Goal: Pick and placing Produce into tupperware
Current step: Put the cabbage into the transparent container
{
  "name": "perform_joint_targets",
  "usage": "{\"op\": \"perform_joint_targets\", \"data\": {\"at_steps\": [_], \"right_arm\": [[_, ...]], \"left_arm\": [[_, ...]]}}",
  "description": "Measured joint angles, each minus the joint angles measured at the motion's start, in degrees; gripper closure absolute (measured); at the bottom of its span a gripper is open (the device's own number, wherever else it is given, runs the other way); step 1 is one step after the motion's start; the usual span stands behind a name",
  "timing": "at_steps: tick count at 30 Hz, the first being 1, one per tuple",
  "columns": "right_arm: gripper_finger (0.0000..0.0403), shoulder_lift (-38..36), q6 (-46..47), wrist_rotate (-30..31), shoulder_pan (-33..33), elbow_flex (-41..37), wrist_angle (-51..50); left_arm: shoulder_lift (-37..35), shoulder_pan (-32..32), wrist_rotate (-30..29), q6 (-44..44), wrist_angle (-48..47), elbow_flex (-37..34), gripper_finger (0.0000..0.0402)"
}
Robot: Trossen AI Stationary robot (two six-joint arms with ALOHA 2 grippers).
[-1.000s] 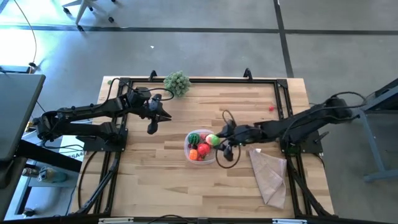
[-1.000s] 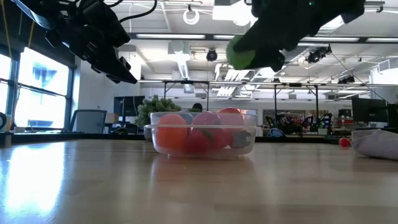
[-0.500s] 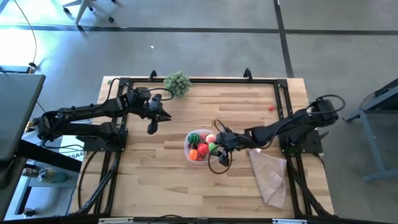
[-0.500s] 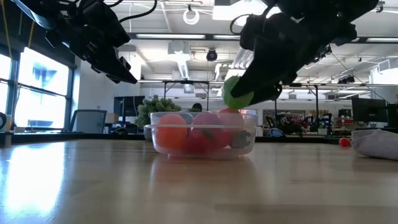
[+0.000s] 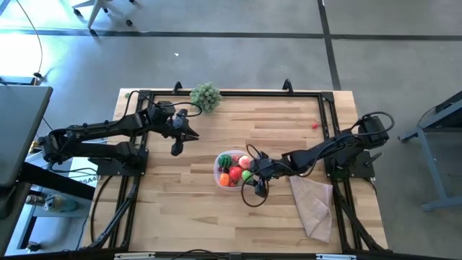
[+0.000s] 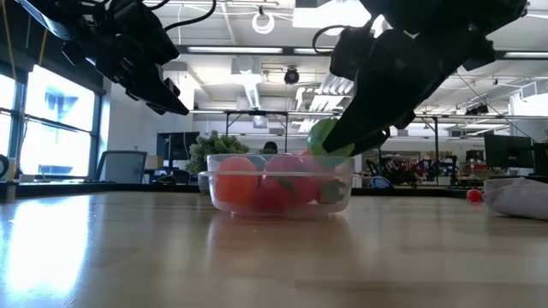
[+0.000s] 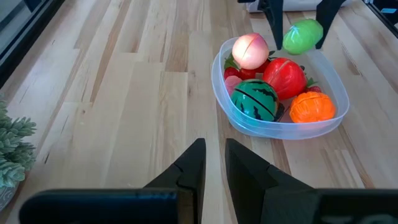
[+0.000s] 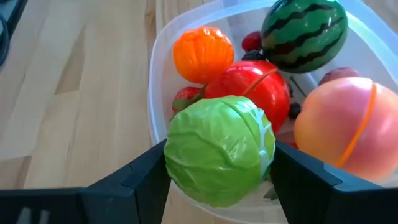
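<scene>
The tupperware (image 5: 224, 180), a round clear container, stands mid-table. It holds a striped watermelon (image 7: 255, 99), a red tomato (image 7: 285, 76), an orange (image 7: 311, 107) and a pink peach (image 7: 250, 51). My right gripper (image 5: 249, 173) is shut on a green cabbage ball (image 8: 217, 149) over the container's right side, at about rim height (image 6: 328, 137). My left gripper (image 5: 175, 150) hangs shut above the table to the container's far left, with nothing in it. A small red piece (image 5: 315, 126) lies on the table at the far right. My right gripper pinches the green ball by its two opposite sides (image 8: 171, 155) between its two fingers. The fingers slant down from the table's right. The ball hangs over the tupperware's right rim; whether it touches the produce beneath, I cannot tell.
A bushy grey-green plant clump (image 5: 206, 95) sits at the far edge. A tan cloth (image 5: 312, 202) lies at the near right, beside my right arm. Black frame rails (image 5: 231, 92) run along the table's edges. Bare wood lies left and near of the container.
My right gripper has sunk and gone a little toward the table's near edge with the green ball, from well above the tupperware down to its rim, tipping further downward. It has stayed shut on the ball.
</scene>
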Motion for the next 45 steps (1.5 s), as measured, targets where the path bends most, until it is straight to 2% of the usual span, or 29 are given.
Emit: {"op": "perform_joint_targets", "data": {"at_steps": [13, 23, 45], "right_arm": [[0.0171, 0.0, -0.1, 0.2, -0.2, 0.0, -0.3], [0.0151, 0.0, -0.1, 1.0, -1.8, 0.0, -0.6], [0.0150, 0.0, -0.1, 0.7, -2.5, 0.0, 0.4]], "left_arm": [[0.0, 0.0, 0.0, 0.0, 0.0, 0.0, 0.0350], [0.0, 0.0, 0.0, 0.0, 0.0, 0.0, 0.0350], [0.0, 0.0, 0.0, 0.0, 0.0, 0.0, 0.0350]]}}
